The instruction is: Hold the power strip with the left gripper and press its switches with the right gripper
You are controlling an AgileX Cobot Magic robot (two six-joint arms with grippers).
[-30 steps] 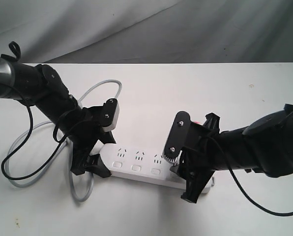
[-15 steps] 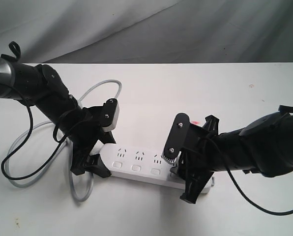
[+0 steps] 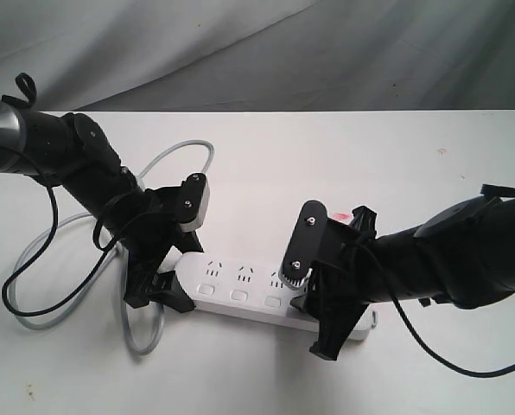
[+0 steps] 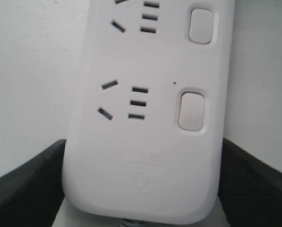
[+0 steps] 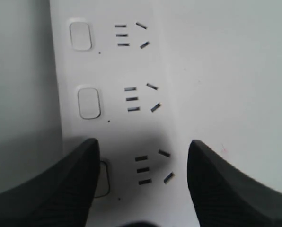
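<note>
Soft, even light; power strip (image 4: 145,142) slightly blurred close up.

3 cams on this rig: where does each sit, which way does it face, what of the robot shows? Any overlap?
Exterior: raised, off the arms, looking down on the white table; shows both black arms, with left pincer and right pincer at the power strip.
Left wrist: on the left arm, facing the strip's rounded end; both fingers against its sides.
Right wrist: on the right arm, facing down on sockets and switches; open fingers over the strip.
Shared: all three see the strip.
</note>
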